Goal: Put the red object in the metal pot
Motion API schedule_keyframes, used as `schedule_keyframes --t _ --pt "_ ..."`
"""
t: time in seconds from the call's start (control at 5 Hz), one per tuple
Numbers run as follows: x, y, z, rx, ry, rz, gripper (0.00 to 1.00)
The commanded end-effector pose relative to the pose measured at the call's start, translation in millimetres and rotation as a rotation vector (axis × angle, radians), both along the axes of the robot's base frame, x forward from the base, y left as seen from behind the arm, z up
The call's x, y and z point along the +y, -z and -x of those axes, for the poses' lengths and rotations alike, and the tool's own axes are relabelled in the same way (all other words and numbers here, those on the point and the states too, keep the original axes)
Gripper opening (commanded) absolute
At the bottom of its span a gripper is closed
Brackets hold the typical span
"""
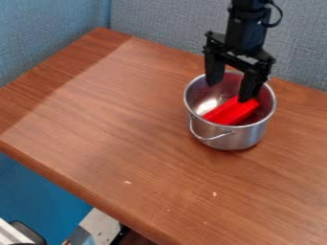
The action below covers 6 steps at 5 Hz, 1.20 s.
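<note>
You have the red object (232,112) inside the metal pot (230,129), lying at a slant, its near end toward the pot's front left and its far part toward the right side. Part of its lower surface is concealed by the pot's front wall, so you cannot verify how it meets the pot's bottom. Your tool (239,88) is released: its two dark fingers stand apart above the pot's opening, the left one over the rear left of the opening, the right one close above the far part of the red object. Whether that right fingertip touches the red object or the rim cannot be made out from this view. The fingers mask a portion of the pot's back rim and interior.

The pot stands upright on the wooden tabletop (121,129), toward its far right side, its thin wire handle (211,133) hanging across the front outside wall. Your arm (250,24) comes down from above and is cut off by the top edge of the view; a dark cable loops at its upper right. Behind the tabletop you see grey-blue textured panels (160,21). At the bottom left, pale and dark items (96,228) are cropped by the frame and cannot be identified.
</note>
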State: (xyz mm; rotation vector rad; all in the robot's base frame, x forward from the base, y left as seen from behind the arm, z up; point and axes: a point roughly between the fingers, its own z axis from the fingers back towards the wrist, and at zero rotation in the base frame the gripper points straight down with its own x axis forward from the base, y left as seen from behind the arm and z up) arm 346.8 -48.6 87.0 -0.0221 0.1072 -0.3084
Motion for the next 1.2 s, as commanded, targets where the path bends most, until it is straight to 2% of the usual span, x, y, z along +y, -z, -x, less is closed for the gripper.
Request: schedule_keyframes --t 0.0,0.4,1.0 --pt "5 -24.2 0.8 -0.063 -0.008 0.017 1.00" --pt "8 -37.3 5.5 -0.079 -0.015 0.048 1.00" --pt "7 -35.1 8.9 -0.064 -0.015 0.074 1.00"
